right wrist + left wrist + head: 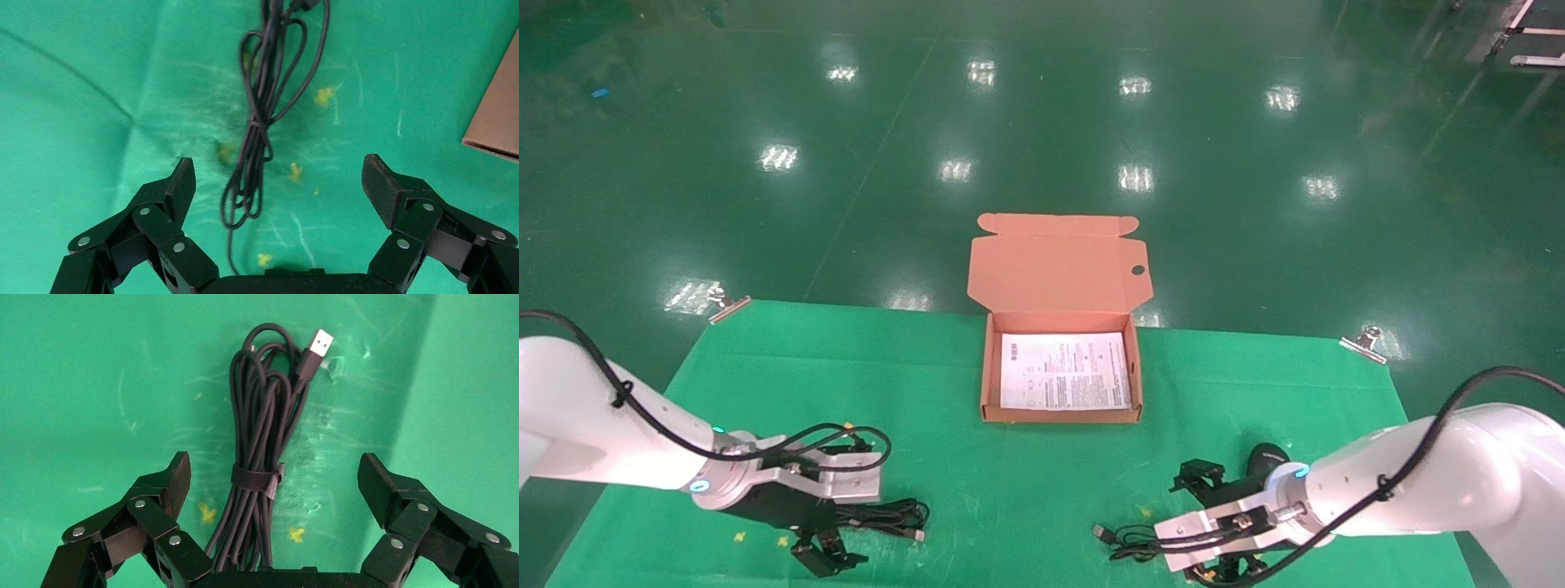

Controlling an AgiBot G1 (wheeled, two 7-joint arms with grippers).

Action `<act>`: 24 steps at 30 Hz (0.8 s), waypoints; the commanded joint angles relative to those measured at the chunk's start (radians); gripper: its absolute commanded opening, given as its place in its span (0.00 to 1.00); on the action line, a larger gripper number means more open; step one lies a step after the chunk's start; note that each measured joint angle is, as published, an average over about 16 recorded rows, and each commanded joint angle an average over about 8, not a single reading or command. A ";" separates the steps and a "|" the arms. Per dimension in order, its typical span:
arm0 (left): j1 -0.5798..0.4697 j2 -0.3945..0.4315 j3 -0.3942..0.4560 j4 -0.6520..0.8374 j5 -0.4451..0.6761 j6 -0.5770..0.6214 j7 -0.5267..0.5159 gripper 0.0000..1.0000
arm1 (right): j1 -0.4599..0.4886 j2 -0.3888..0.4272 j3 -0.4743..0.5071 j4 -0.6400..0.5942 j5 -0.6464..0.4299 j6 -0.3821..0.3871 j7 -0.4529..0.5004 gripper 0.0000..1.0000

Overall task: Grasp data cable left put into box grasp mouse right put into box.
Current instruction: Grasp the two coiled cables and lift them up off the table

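Left claw (272, 478): spread wide, released, poised over the data cable (260, 447), a strapped bundle near the tabletop's (764, 367) near-left edge.
Right claw (278, 184): also released, above the mouse's cord (257, 122); the mouse (1264, 457) sits at the near-right.
Box (1060, 415): lid back at the tabletop's far edge, a printed sheet (1065, 371) inside.
Best approach: close across the bundle at its strap (257, 478), keeping loops gathered.
Obstructions: none evident between cable and box.

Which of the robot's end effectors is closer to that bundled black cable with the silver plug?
Left. The left end effector hangs open right over the bundled black data cable; the right end effector is across the table, over the mouse's cord.
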 commanded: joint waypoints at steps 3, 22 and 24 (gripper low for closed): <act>-0.012 0.021 -0.006 0.079 -0.009 -0.018 0.036 0.66 | 0.007 -0.032 -0.004 -0.066 -0.005 0.022 -0.015 0.70; -0.021 0.033 -0.011 0.131 -0.015 -0.036 0.056 0.00 | 0.013 -0.048 -0.004 -0.108 -0.009 0.040 -0.023 0.00; -0.020 0.032 -0.011 0.129 -0.015 -0.035 0.056 0.00 | 0.013 -0.047 -0.003 -0.106 -0.009 0.039 -0.023 0.00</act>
